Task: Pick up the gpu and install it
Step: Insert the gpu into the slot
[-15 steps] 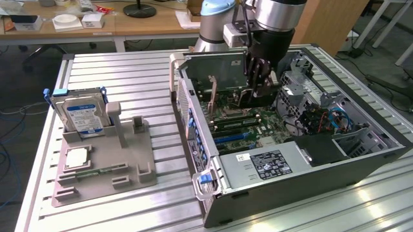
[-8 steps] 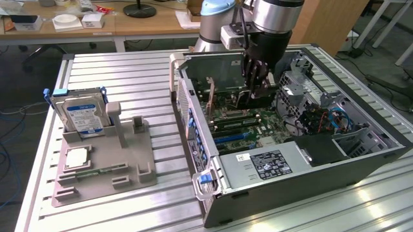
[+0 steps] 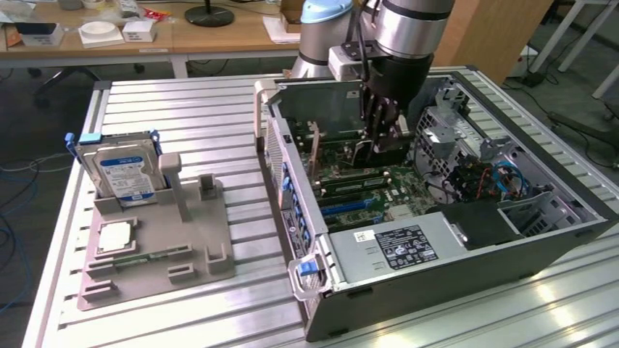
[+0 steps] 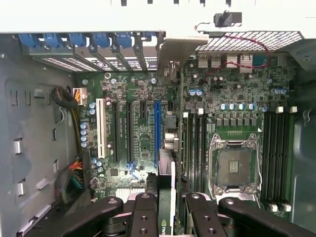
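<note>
- Now the black two-finger gripper [image 3: 383, 138] is clamped on the thin dark rectangular gpu card [image 3: 379, 154], which hangs edge-down at its 6 o'clock in the exterior view.
- The card is inside the open grey metal computer case [image 3: 464, 268], over the green motherboard [image 4: 237, 98] and just beside the long blue slot [image 4: 157, 131].
- A grey plastic parts tray [image 3: 193, 254] lies at the case's 9 o'clock.

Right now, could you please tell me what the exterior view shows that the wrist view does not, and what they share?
Exterior view: the silver hard drive standing in the grey parts holder on the slatted table, to the exterior view's left of the open computer case.
Wrist view: the processor socket.
Both: the gripper closed on the gpu, over the motherboard inside that case.
</note>
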`<state>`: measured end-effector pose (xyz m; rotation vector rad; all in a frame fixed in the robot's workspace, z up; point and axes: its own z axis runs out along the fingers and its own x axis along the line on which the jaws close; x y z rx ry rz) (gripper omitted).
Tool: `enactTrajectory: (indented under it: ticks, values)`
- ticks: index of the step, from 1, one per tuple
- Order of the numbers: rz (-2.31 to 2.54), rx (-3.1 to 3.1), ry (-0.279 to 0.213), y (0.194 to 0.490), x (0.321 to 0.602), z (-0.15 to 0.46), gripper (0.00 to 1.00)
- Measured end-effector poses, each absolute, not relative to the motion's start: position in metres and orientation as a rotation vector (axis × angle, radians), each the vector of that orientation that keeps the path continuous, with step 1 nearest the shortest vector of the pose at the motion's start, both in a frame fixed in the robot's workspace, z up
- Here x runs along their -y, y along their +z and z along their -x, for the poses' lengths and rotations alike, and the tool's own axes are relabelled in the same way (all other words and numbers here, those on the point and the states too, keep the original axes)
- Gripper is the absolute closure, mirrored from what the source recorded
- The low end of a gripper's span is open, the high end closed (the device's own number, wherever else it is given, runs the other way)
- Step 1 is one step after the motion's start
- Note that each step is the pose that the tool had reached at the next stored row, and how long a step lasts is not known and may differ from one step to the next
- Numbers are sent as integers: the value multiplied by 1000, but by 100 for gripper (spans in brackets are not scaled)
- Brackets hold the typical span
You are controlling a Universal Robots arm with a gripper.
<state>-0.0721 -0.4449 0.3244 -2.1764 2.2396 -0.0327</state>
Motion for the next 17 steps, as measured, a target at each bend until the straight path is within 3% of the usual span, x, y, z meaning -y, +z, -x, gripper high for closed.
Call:
enactTrajectory:
  ticks: [17]
  values:
    - [2177,-2236,-30,316,450,73,73]
